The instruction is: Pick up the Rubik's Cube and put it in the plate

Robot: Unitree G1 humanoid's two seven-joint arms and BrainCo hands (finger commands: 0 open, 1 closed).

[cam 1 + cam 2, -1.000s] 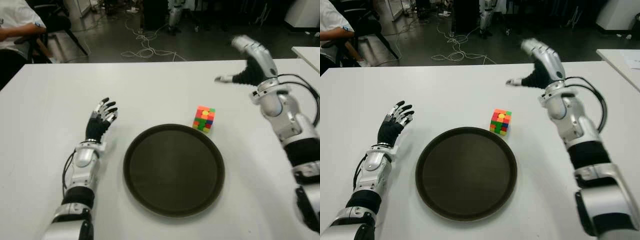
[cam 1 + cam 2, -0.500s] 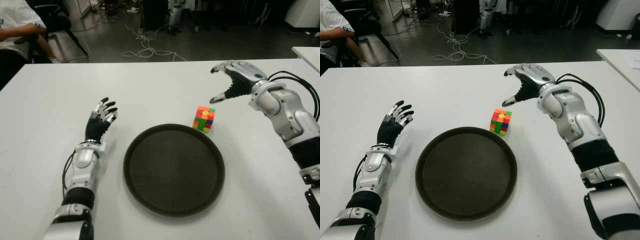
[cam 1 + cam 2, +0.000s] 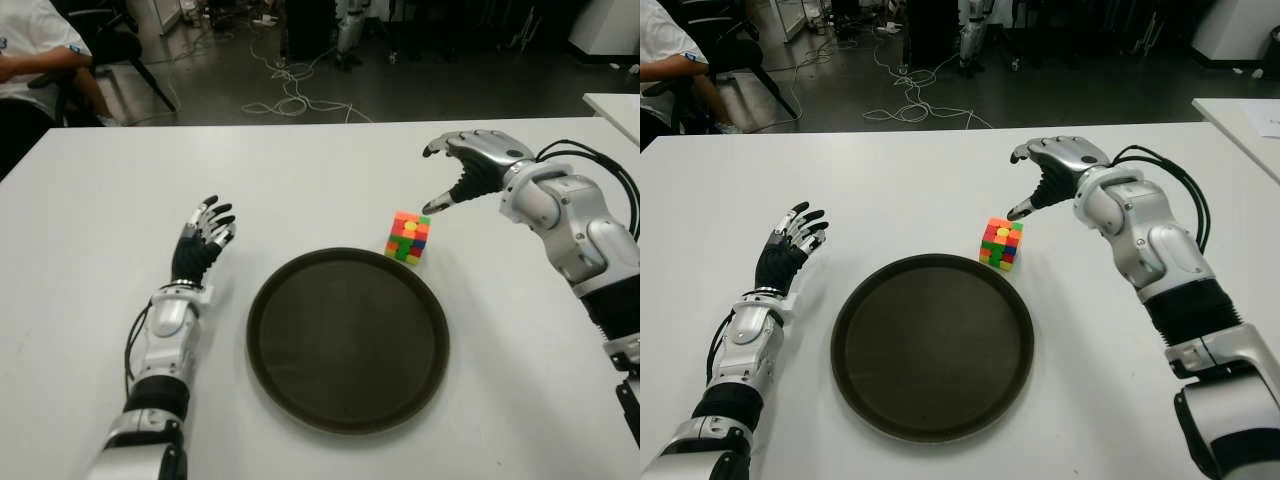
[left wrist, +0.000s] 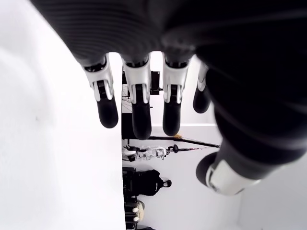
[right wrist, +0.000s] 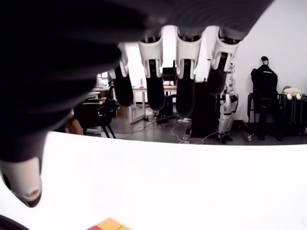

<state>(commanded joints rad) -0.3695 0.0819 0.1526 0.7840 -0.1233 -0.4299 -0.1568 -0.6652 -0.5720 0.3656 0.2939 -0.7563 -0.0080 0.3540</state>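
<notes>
Right eye view: your right hand (image 3: 1045, 175) hovers spread and empty above the multicoloured Rubik's Cube (image 3: 1001, 243), poised to grasp it; the cube sits on the white table (image 3: 940, 170) beside the dark round plate (image 3: 855, 300). Left hand (image 3: 790, 243) idles open, left of the plate.

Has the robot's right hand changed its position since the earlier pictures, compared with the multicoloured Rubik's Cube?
Yes. The right hand has come down and toward the multicoloured Rubik's Cube, which stayed beside the dark round plate; its open fingers now hover just beyond the cube.
</notes>
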